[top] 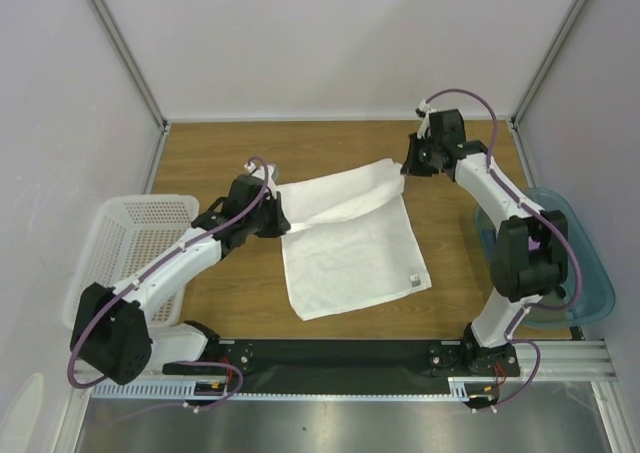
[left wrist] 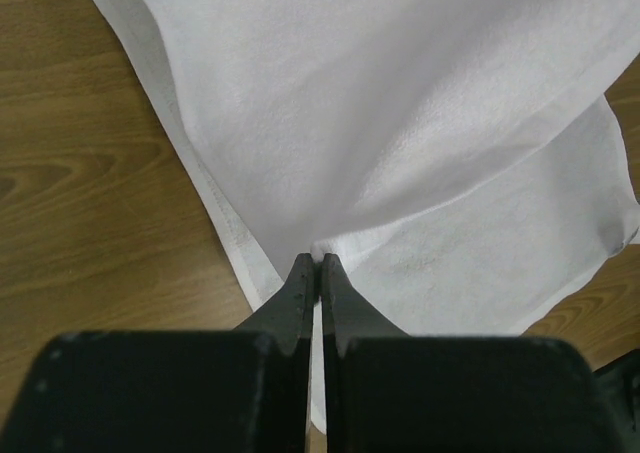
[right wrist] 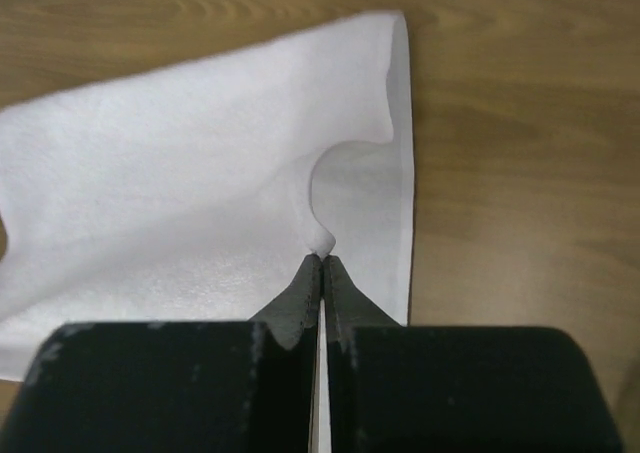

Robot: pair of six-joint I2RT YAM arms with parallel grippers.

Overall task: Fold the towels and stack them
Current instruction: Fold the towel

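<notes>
Landmark: white towel (top: 350, 243), spread mid-table, far edge lifted.
Beyond towel: bare table (top: 300, 138) up to back wall (top: 340, 43); open for passage.
Left of towel: left gripper (top: 283, 216) clamped on far-left corner, left arm (top: 170, 263) slanting across; white basket (top: 130, 233) further out at table edge.
Right of towel: strip of bare wood, then right arm (top: 520, 253) and teal bin (top: 590, 273); right gripper (top: 407, 166) pinching far-right corner.
Near side of towel: narrow wood strip, closed off by black base rail (top: 340, 355).
Above towel: unobstructed between both arms.

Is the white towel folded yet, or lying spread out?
Mid-fold: most of the white towel lies flat, while the left gripper and right gripper pinch its far edge, raised.
</notes>
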